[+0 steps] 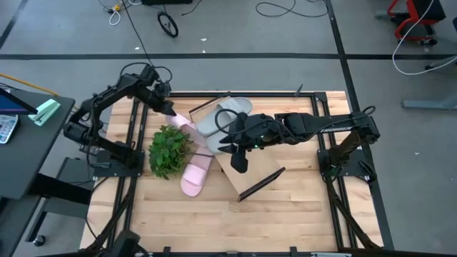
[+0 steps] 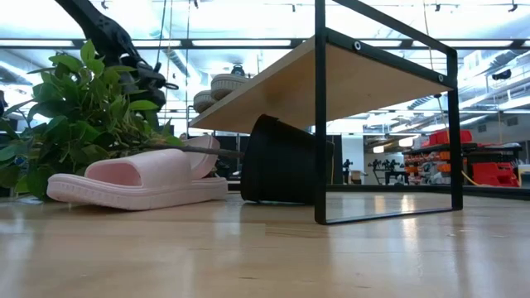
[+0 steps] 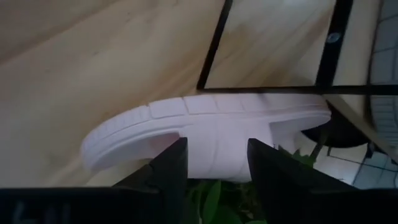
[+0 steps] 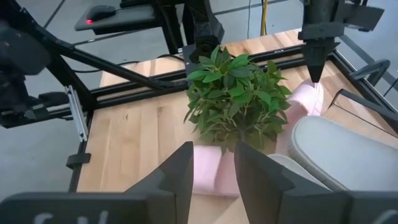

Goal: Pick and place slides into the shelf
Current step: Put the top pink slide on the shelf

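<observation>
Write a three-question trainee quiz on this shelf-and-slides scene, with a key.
1. True or false: the left gripper is at a pink slide.
2. What stands beside the pink slide on the table? A) green plant B) box
3. Which colour are the slides on the shelf by the right gripper?

Key: 1 true; 2 A; 3 grey.

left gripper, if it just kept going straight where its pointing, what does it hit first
Most likely the pink slide: the left gripper has open fingers framing its strap, with the shelf boards behind. Exact depth is unclear.
</observation>
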